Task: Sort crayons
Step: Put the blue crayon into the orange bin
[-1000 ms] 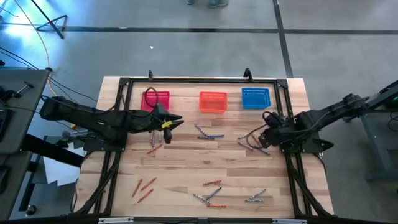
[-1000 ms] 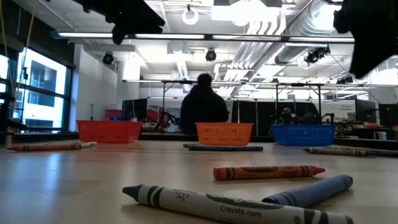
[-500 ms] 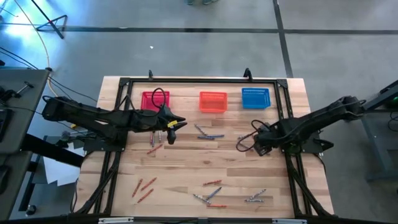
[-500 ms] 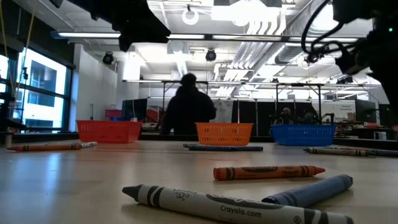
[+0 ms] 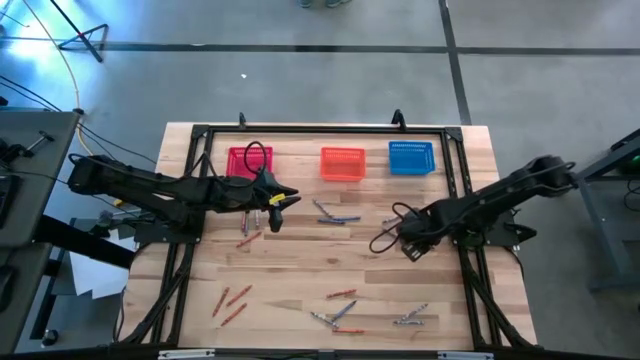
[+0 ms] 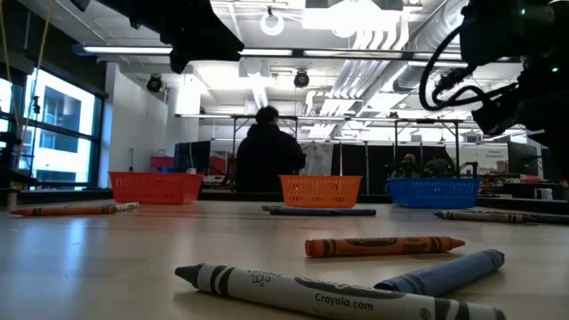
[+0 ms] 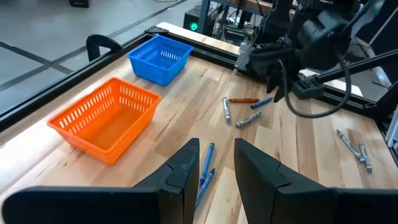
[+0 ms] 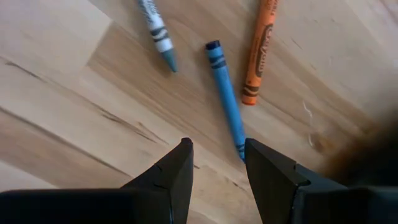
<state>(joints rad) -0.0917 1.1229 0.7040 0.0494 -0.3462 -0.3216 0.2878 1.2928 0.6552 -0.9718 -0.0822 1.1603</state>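
Note:
Crayons lie scattered flat on the wooden table (image 5: 300, 270). My right gripper (image 8: 216, 163) hangs open above the right part of the table (image 5: 408, 247), its fingers pointing down. Just beyond its fingertips lie a blue crayon (image 8: 225, 96), an orange crayon (image 8: 260, 53) and a grey crayon (image 8: 157, 30). My left gripper (image 7: 216, 163) stands open and empty in the air near the red basket (image 5: 249, 161). It faces a pair of blue crayons (image 7: 205, 168) and the orange basket (image 7: 106, 118).
The orange basket (image 5: 342, 163) and a blue basket (image 5: 411, 157) stand in a row with the red one at the far edge. More crayons lie at the near left (image 5: 230, 300), near middle (image 5: 340, 315) and near right (image 5: 410, 319). A person stands in the room behind (image 6: 267, 156).
My right gripper has come down toward the table, shifting toward the near edge and the left, and has tipped over until its fingers point down. Its fingers have stayed open. No crayon has moved.

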